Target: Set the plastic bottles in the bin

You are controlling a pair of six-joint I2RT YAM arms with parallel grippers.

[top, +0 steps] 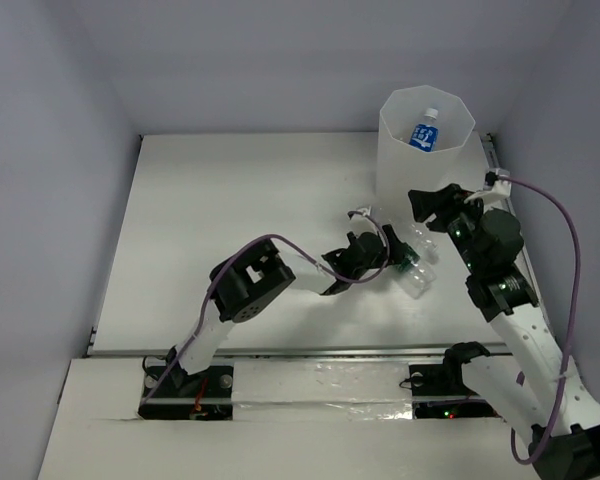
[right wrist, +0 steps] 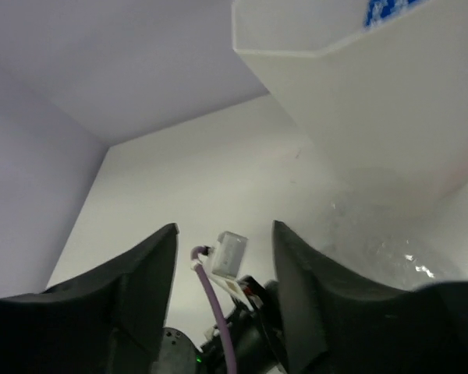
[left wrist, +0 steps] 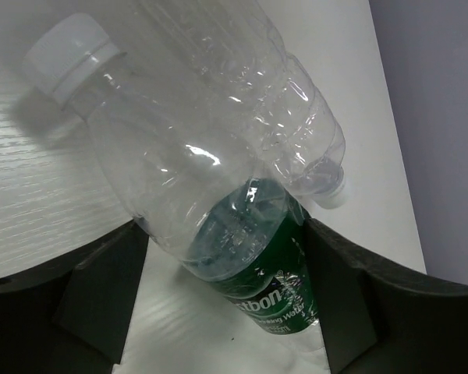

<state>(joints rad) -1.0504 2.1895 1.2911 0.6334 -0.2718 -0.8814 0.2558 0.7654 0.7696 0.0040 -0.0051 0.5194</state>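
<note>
A clear bottle with a green label point(left wrist: 277, 292) and white cap lies slanted between my left gripper's point(left wrist: 225, 230) jaws, which press on both of its sides. In the top view this gripper point(top: 388, 258) and the green-label bottle point(top: 408, 258) are at the table's middle right, below the bin. A second clear, white-capped bottle point(left wrist: 296, 117) lies just behind it, touching it. The tall translucent white bin point(top: 392, 150) stands at the back right with a blue-label bottle point(top: 424, 133) inside. My right gripper point(top: 433, 203) is open and empty beside the bin point(right wrist: 359, 93).
The grey enclosure walls surround the white table point(top: 230, 220). The right arm's purple cable point(top: 570, 250) loops near the right wall. The left arm's wrist and cable point(right wrist: 218, 304) show between the right gripper's point(right wrist: 225, 234) jaws.
</note>
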